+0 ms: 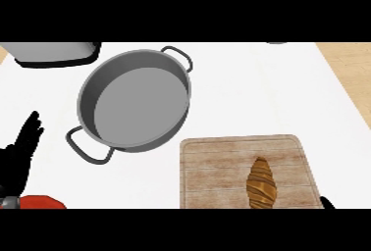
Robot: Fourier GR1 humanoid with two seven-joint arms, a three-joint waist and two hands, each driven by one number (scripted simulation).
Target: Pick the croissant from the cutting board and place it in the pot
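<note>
The croissant [261, 184] lay untouched on the cutting board [217, 166], the pot [134, 100] empty; my left hand [22, 147] rested spread, my right hand's [328, 202] state unclear.

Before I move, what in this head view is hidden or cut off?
- Right hand: only a black tip shows at the lower edge; fingers unreadable.
- Red object: cut by the lower edge beside the open left hand; identity unclear.
- Grey appliance: cropped by the top edge.
- Brown croissant on the wooden cutting board: the board's lower edge is cut off.

left hand [20, 152]: black, slim fingers | right hand [328, 202]: black tip only
</note>
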